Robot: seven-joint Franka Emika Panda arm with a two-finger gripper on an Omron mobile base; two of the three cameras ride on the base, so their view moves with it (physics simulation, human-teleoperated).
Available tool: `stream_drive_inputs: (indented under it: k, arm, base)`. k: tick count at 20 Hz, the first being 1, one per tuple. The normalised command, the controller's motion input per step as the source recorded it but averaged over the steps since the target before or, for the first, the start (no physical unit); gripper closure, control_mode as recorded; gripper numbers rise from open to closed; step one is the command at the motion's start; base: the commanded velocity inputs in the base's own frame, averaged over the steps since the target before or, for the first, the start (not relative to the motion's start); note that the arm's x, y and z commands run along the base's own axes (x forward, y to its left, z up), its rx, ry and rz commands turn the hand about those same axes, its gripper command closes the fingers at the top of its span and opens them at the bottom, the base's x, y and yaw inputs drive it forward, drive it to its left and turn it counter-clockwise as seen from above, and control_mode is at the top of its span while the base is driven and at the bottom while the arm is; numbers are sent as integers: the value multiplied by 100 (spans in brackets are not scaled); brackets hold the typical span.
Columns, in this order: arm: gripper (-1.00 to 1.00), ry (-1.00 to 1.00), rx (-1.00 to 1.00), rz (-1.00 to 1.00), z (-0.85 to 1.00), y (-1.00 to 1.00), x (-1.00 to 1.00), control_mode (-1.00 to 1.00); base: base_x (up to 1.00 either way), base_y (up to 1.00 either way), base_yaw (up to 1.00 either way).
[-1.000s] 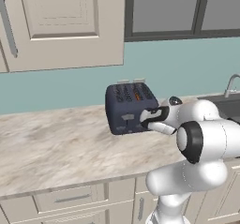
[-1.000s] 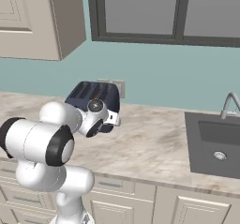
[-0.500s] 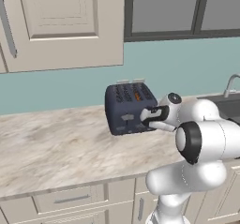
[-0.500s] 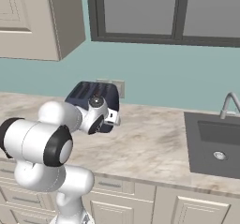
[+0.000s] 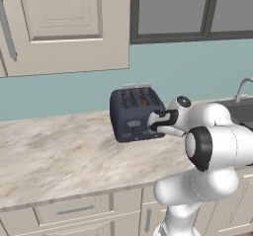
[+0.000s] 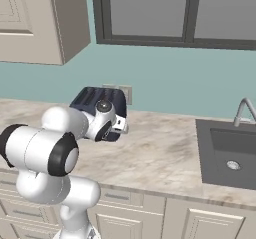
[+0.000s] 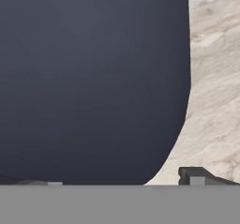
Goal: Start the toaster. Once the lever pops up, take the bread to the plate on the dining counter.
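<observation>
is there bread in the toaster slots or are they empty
In. A brown slice sits in one slot on top of the toaster; the other slots look dark, so whether they hold anything I cannot tell.

gripper [image 5: 157, 123] crept bit closer along toaster [image 5: 134, 112] front right corner since a second back; hand rolled slightly, dark wrist disc [image 5: 183, 101] sat little higher and more over toaster side in left base view; in right base view hand [image 6: 111, 125] shifted up a touch against toaster body [image 6: 95, 99]; jaw gap looked same, barely narrower if anything
</observation>
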Motion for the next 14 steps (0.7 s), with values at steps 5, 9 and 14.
stream_drive_inputs:
  k: [5, 9, 14]
  arm:
    - [-100, 30, 14, 0, 55, 0, 37, -100]
    - [-100, 26, 10, 0, 59, 0, 28, -100]
    - [-100, 12, 8, 0, 38, 0, 2, -100]
  base:
    - [0, 0, 0]
    - [0, 0, 0]
    - [0, 0, 0]
